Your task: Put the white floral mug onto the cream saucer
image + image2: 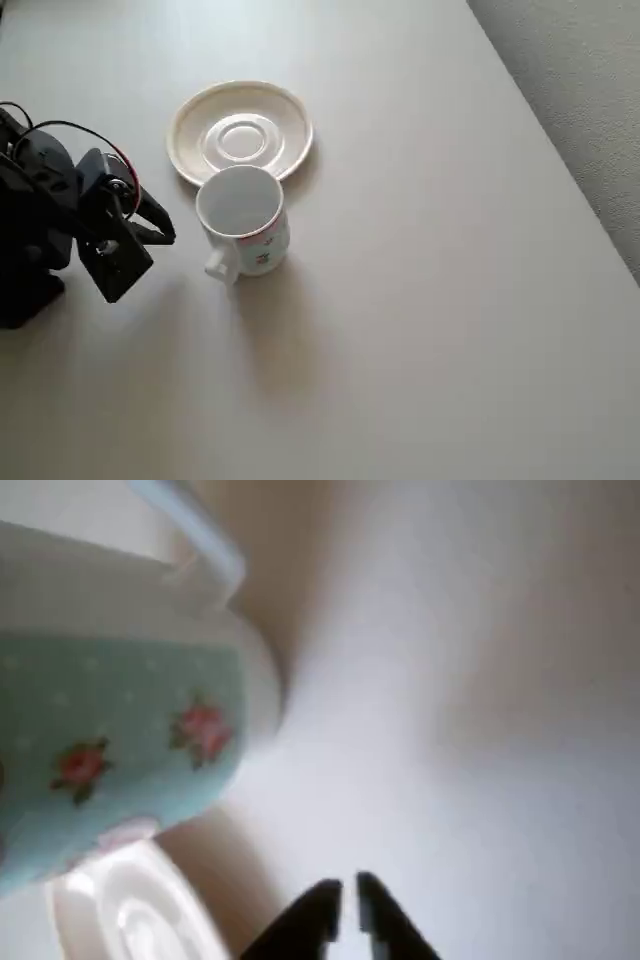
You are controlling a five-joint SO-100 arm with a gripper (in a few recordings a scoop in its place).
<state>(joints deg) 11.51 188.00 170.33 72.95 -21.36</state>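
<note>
No text, label, brand, number or sign can be read anywhere (the white floral mug [120, 730] carries only flower prints)

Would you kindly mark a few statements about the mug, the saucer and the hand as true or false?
1. The white floral mug stands upright on the table. True.
2. The mug sits in the centre ring of the cream saucer. False: it stands beside the saucer, near its rim.
3. The hand grips the mug's handle. False: it holds nothing and is apart from the mug.
4. The saucer is empty. True.
</note>
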